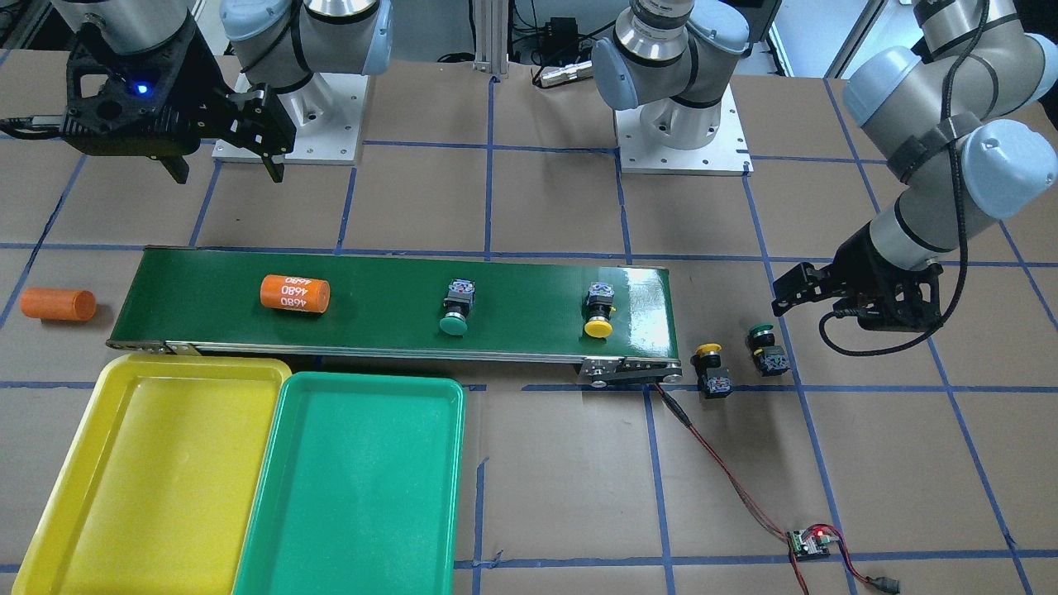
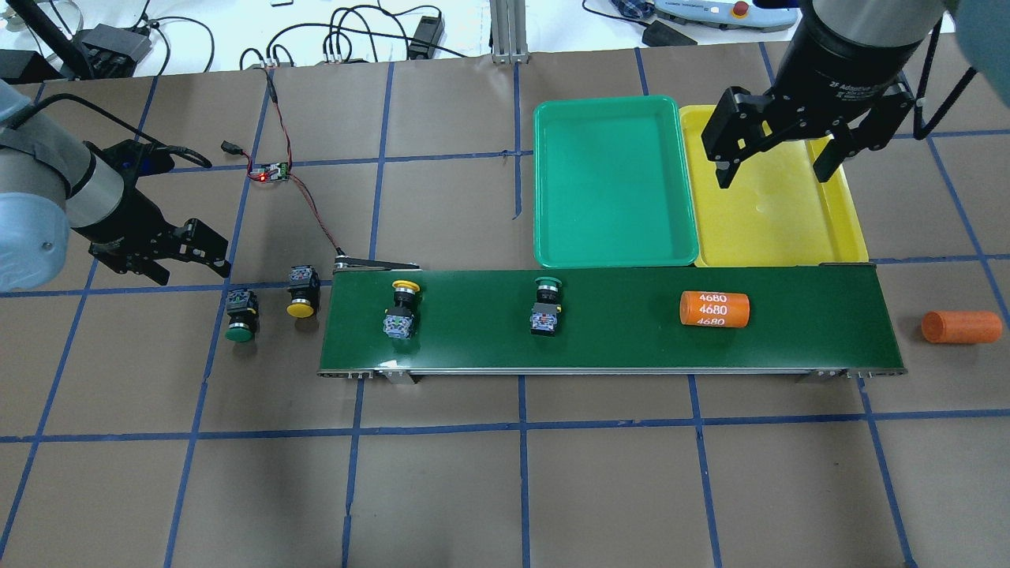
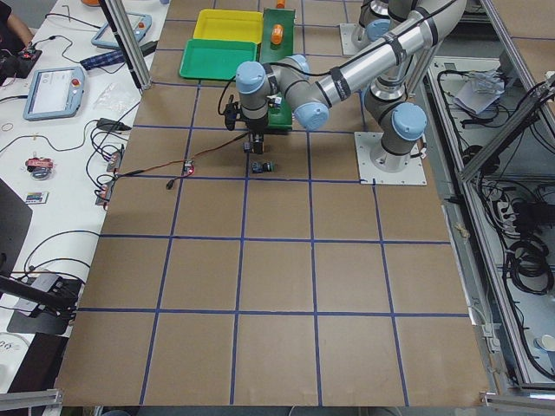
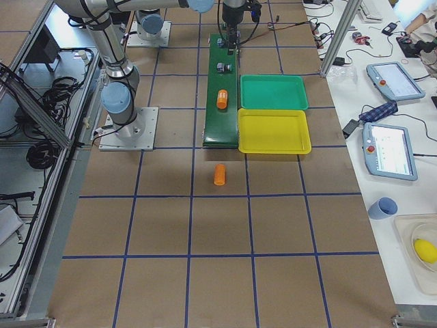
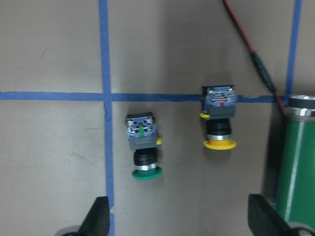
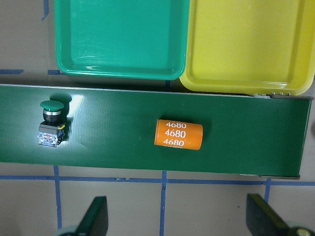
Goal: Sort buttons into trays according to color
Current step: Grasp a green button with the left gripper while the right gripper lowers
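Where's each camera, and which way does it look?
Front: across the table, facing both arm bases.
Overhead: behind them, looking down; left gripper, right gripper show.
Exterior left: table end; left arm nearest.
Exterior right: opposite end; right arm nearest.
Left wrist: down on two buttons; fingertips show.
Right wrist: down on trays; fingertips show.
Overhead, right wrist share the labelled orange cylinder.

Bright, even overhead light; shadows short, soft. White glare on conveyor belt [image 1: 529, 306] end, faint sheen on green tray [image 6: 123, 34]. Left wrist view slightly blurred; others sharper.
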Controlling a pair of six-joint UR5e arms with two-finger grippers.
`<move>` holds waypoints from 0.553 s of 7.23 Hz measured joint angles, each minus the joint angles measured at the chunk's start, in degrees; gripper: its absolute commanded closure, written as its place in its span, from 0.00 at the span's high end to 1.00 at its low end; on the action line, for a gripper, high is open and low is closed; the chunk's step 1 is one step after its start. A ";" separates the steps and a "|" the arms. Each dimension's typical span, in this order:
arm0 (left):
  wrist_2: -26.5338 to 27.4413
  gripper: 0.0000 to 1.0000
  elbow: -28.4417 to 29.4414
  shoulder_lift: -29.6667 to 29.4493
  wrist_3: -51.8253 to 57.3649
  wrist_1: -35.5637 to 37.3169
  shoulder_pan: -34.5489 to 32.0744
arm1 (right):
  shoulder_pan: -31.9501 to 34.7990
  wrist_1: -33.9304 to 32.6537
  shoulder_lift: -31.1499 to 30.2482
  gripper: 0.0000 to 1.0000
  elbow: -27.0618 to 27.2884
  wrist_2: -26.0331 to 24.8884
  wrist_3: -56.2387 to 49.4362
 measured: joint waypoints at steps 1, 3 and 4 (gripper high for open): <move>0.10 1.00 -1.53 -1.28 0.38 3.19 0.33 | -0.06 -0.04 0.00 1.00 0.00 0.03 -0.01; 0.46 1.00 -4.10 -4.17 0.43 9.51 0.51 | -0.07 -0.05 0.00 1.00 0.00 0.23 0.00; 0.51 1.00 -4.52 -5.66 0.42 10.89 0.50 | -0.06 -0.01 0.00 1.00 0.02 0.34 -0.05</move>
